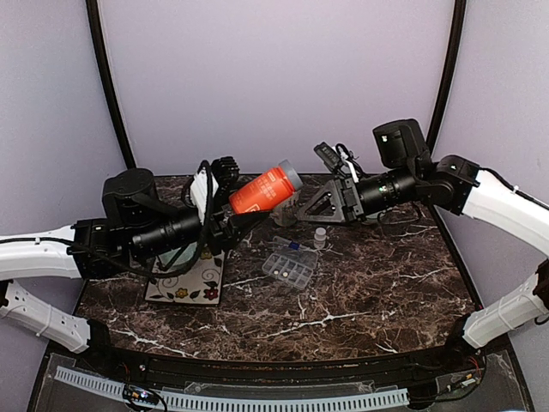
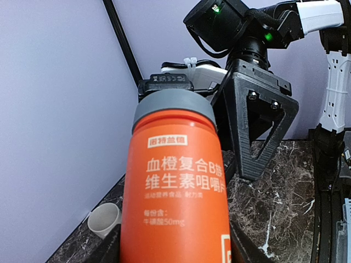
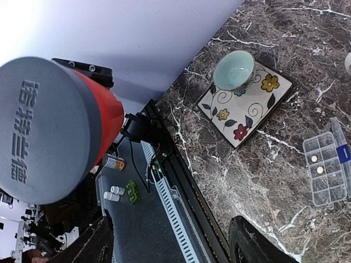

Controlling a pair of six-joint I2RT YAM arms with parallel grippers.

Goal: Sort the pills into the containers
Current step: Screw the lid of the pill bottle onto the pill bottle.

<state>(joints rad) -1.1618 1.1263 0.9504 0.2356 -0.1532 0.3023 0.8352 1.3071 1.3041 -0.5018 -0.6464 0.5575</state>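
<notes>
clear flat plastic organiser box (image 1: 290,269) sat near the middle of the dark marbled desk (image 1: 377,292), with its lid folded open toward the far edge. two tiny white pills (image 3: 314,158) lay in neighbouring compartments. contents of the other compartments were too small to tell.

small white cup (image 1: 320,236) stood just beyond the box, toward the far edge.

orange cylindrical bottle with a grey cap (image 1: 264,190) was in the air over the far part of the desk, tilted, cap toward the right arm. left gripper (image 1: 236,219) was clamped on the bottle's lower body. right gripper (image 3: 173,241) had its jaws apart with nothing between them, just beside the cap.

pale green bowl (image 3: 234,69) rested on a white square flower-patterned tile (image 3: 249,109) near the left edge.
</notes>
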